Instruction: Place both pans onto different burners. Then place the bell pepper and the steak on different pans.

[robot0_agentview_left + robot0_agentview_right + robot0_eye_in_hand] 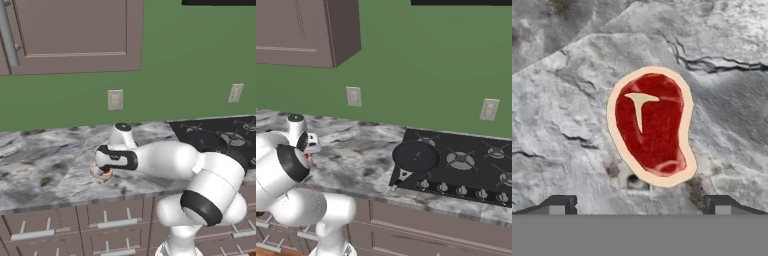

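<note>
The steak point(649, 125), red with a pale fat rim, lies flat on the marble counter point(567, 125). In the hand view it sits just ahead of and between my two fingertips point(559, 204). My gripper point(641, 205) is open and hovers straight over the steak point(100, 174), holding nothing. From the left base view, the gripper point(103, 167) points down at the counter's left-middle. One black pan point(416, 156) rests on the front-left burner of the cooktop point(476, 175), its pale-ended handle point(403, 175) pointing toward the counter's front. The arm partly hides that pan point(206, 140). The bell pepper is out of view.
Free burners point(460, 160) lie to the right of the pan, with silver knobs point(461, 190) along the cooktop's front. Wall outlets point(354, 96) sit on the green wall and a cabinet point(75, 35) hangs above. Drawers point(115, 222) run below the counter edge.
</note>
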